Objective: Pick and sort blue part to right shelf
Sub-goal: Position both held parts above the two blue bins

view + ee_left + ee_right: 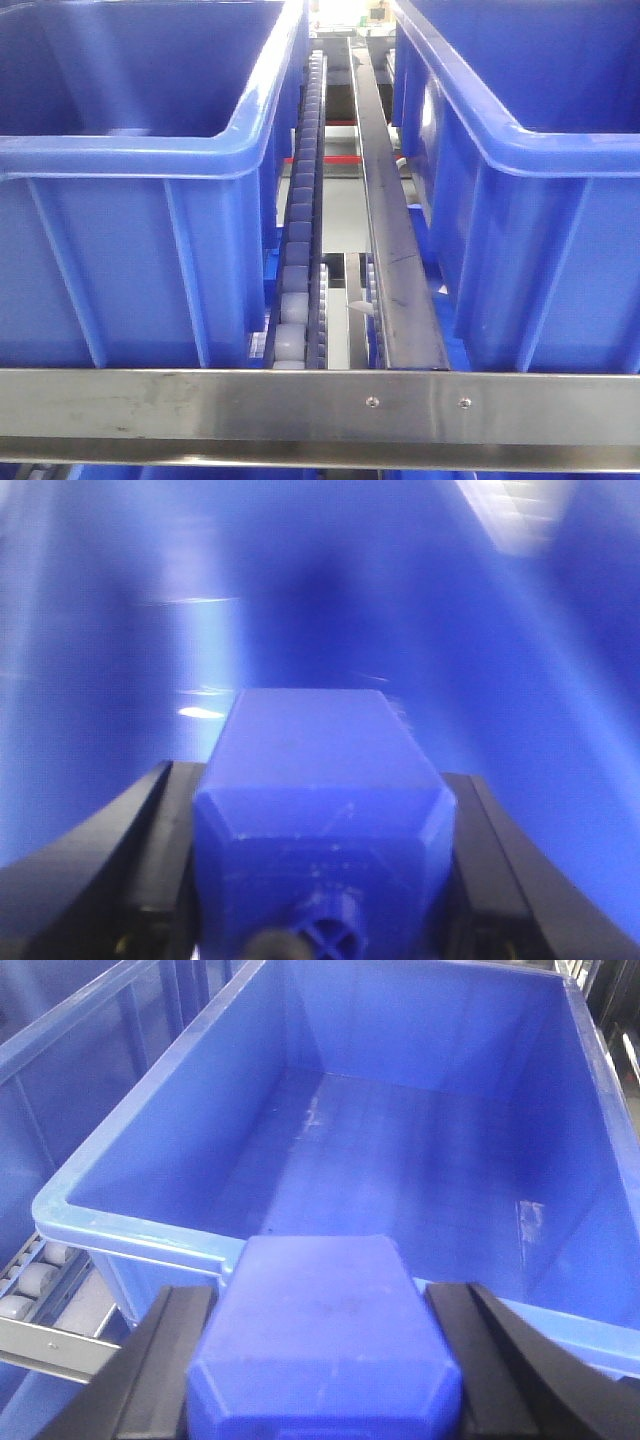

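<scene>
The biggest thing was the shiny steel shelf (300, 405), with a flat bar across its front. Two large open blue plastic bins sat on the shelf: the left bin (120, 250) on its left side and the right bin (540, 260) on its right side. Down the middle of the shelf, between the bins, ran a roller rail (300, 220) of small pale wheels. A long dark steel strip (385, 230) ran beside it.

The right wrist view looked into one open bin (130, 1225) on the shelf, with nothing lying in it.

The black right tool (325, 1360) was closed around the right blue part (320, 1310), a small solid-blue plastic block with sloped shoulders. This part showed just in front of the near rim of that bin.

The black left tool (320, 880) gripped the left blue part (310, 770), another small blue block, with a finger on each side. Only blurry blue showed behind it, so I could not tell where it was from the shelf. A little knob (325, 935) stuck out of its near end.

Two tiny rivets (372, 402) sat in the front bar of the shelf.
</scene>
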Motion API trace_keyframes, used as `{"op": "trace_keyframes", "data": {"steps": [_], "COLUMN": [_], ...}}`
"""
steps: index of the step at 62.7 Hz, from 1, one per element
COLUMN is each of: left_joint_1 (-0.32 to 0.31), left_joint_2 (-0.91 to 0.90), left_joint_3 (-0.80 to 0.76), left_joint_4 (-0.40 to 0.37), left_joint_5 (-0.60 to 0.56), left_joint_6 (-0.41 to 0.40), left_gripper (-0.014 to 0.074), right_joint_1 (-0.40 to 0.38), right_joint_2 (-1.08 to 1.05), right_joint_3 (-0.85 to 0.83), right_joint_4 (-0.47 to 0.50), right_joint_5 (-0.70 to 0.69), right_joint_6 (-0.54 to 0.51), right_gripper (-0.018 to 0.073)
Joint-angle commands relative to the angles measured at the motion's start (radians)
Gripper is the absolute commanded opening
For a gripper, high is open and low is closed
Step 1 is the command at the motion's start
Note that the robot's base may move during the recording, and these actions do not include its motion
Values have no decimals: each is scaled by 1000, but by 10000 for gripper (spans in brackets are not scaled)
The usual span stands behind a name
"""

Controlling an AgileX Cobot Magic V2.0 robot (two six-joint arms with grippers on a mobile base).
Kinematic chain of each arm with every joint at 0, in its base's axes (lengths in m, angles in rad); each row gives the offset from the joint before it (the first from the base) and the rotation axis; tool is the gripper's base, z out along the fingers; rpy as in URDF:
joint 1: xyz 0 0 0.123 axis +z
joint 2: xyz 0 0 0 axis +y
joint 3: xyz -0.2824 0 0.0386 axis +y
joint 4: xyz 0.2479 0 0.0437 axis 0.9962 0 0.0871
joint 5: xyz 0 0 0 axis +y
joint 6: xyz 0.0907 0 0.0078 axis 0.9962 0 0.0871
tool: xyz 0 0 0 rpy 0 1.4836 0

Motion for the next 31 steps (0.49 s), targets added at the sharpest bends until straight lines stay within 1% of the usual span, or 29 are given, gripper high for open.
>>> {"op": "trace_keyframes", "data": {"steps": [1,3,6,10,13,21,31], "left_joint_1": [79,98,118,118,116,116,116], "left_joint_2": [48,77,120,178,226,348,515], "left_joint_3": [-51,-53,-61,-71,-87,-142,-262], "left_joint_4": [-28,-48,-92,-131,-156,-174,-177], "left_joint_5": [-111,-127,-140,-147,-147,-116,11], "left_joint_6": [-9,-1,37,84,104,116,119], "left_gripper": [295,295,295,295,295,295,295], "right_joint_1": [-1,-1,-1,-1,-1,-1,-1], "right_joint_2": [-4,-4,-4,-4,-4,-4,-4], "right_joint_3": [-23,-23,-23,-23,-23,-23,-23], "right_joint_4": [-9,-9,-9,-9,-8,-8,-8], "right_joint_5": [-95,-95,-95,-95,-95,-95,-95], "right_joint_6": [-13,-13,-13,-13,-13,-13,-13], "right_gripper": [297,297,297,297,297,297,297]}}
